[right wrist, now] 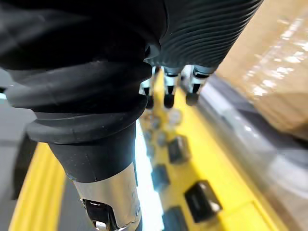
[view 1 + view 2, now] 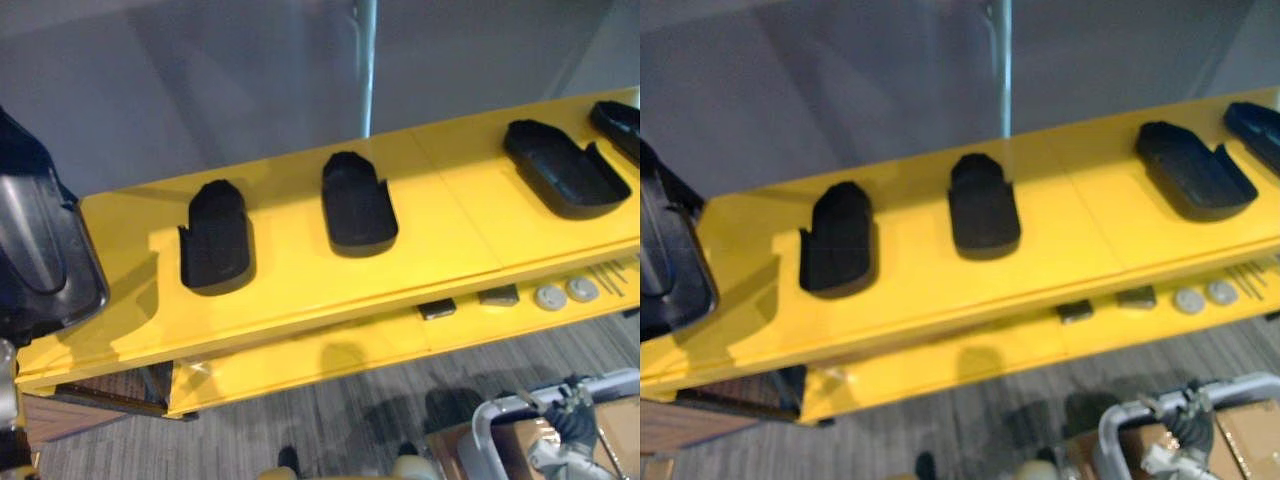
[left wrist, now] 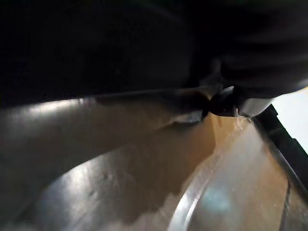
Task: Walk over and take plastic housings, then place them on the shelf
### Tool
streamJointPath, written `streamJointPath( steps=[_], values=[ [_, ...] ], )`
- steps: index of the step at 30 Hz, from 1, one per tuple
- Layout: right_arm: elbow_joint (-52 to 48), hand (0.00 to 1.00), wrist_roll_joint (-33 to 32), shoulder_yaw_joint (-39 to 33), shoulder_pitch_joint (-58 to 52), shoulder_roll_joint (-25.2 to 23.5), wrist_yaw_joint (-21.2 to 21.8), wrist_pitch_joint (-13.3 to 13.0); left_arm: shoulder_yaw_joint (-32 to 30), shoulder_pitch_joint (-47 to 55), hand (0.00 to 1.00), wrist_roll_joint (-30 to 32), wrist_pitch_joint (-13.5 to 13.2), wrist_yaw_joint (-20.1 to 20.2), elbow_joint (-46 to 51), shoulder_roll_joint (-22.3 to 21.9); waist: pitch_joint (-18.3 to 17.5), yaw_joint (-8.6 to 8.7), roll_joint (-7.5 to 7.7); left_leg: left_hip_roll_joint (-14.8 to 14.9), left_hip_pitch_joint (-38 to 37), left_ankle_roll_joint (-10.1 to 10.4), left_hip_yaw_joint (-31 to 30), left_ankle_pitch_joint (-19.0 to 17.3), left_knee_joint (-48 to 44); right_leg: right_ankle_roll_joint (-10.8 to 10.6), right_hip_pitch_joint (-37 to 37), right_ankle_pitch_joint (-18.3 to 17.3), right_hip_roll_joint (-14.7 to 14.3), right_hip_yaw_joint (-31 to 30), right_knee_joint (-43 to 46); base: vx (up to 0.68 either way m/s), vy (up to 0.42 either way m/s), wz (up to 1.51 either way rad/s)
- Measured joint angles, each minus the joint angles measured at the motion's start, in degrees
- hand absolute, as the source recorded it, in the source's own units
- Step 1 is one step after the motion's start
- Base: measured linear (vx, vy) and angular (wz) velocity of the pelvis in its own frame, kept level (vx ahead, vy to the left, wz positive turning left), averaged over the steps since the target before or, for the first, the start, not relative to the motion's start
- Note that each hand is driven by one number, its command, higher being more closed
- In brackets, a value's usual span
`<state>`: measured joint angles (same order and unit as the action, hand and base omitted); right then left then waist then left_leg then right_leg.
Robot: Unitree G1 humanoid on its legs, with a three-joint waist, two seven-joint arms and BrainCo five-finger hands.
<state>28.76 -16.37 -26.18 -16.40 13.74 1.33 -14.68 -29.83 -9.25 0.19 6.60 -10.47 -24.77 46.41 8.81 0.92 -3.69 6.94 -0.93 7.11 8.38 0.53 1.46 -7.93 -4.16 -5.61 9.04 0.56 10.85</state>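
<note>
Though glossy, yellow shelf (image 2: 290, 270) over grey floor (image 2: 340, 420).

— What is the left wrist camera giving you?

— Mostly the plastic housing (image 3: 120, 159), very close. I see a glossy, curved inner surface with light glinting off it, and a raised ridge sweeping through the lower part.

— And the left hand (image 3: 250, 72)?

— A dark ribbed mass right against the housing (I can't make out the grip from here). Past the housing's dark rim I get a sliver of pale yellow surface (image 3: 294, 113).
</note>
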Motion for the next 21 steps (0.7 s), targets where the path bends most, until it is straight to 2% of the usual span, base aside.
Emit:
streamJointPath(
  steps=[2,8,14,21],
  values=[
    [2.3,0.0,-1.0,0.5,1.5,1.8,0.3,-0.1,1.4,-4.4,1.0,-0.3,1.3,0.7,-3.1,1.0,1.5,-0.02,0.06,0.0,0.0,0.0,0.0,0.0,-0.1,0.0,0.0,0.0,0.0,-0.1,-0.1,0.0,0.0,0.0],
    [5.9,0.0,-1.5,3.2,3.0,2.9,1.1,-0.1,4.1,-10.0,1.0,0.8,4.8,2.8,-9.1,4.5,3.8,0.11,0.41,0.1,1.0,0.2,0.2,-0.2,-0.4,0.0,-1.1,0.1,-0.2,-0.5,-0.2,0.01,-0.002,-0.01],
    [5.9,0.0,-2.7,4.2,4.2,3.0,0.6,-0.3,6.9,-15.3,1.0,8.6,8.5,4.7,-10.9,6.8,6.6,0.06,1.59,0.6,3.5,0.8,0.2,-2.1,-4.4,0.2,-2.0,0.4,-0.4,-0.7,-0.2,0.01,-0.001,-0.02],
    [5.9,0.0,-3.6,4.2,4.2,3.0,-0.2,-0.3,8.7,-17.8,1.0,14.9,10.9,7.0,-11.1,8.4,8.7,-0.05,1.88,1.6,6.6,0.7,0.1,-6.0,-11.2,0.4,-2.1,0.7,-0.9,-1.3,-0.5,0.01,0.007,-0.05]
  ],
)
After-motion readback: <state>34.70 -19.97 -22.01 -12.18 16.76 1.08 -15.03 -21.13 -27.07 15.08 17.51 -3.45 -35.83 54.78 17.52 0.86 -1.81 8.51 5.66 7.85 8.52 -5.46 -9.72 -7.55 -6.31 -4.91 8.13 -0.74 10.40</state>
